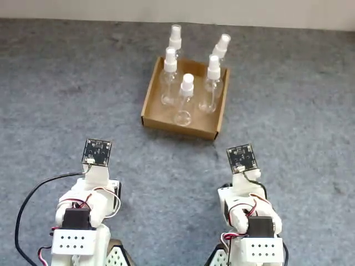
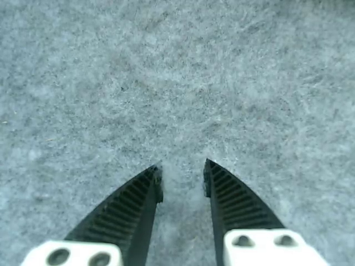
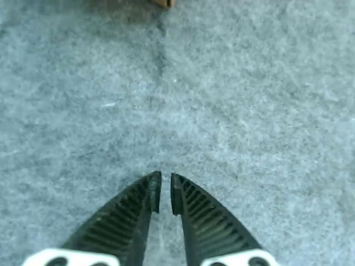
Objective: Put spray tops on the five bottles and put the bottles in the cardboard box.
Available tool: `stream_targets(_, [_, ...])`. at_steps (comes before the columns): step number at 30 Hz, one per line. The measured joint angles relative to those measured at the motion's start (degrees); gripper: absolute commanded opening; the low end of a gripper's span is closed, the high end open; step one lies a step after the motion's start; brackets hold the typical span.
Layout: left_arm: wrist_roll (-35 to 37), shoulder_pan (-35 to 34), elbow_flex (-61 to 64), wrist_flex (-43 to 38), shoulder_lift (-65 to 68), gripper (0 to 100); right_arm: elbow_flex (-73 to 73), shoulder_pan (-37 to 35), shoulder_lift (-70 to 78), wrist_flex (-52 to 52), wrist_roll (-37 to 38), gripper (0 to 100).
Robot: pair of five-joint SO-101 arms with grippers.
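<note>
Five clear bottles, each wearing a white spray top, stand upright together in the cardboard box (image 1: 152, 100) at the far middle of the table. The nearest bottle (image 1: 184, 100) is in the box's middle, with one bottle (image 1: 169, 77) to its left and one (image 1: 211, 86) to its right. Two more bottles (image 1: 176, 37) (image 1: 222, 45) rise behind them, their bases hidden. My left gripper (image 2: 181, 166) hovers over bare carpet, slightly open and holding nothing. My right gripper (image 3: 165, 183) is shut and holds nothing, with a corner of the box (image 3: 162, 3) just ahead.
Grey carpet (image 1: 66, 100) covers the whole table. Both arms sit folded back at the near edge, the left arm (image 1: 83, 205) and the right arm (image 1: 249, 219), well short of the box. A black cable (image 1: 25, 210) loops beside the left arm.
</note>
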Motion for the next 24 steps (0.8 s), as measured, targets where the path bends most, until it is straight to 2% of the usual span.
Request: stream_targets(24, [0.0,0.0,0.0,0.0,0.0,9,0.0,0.0,0.0,0.0,0.0,0.5])
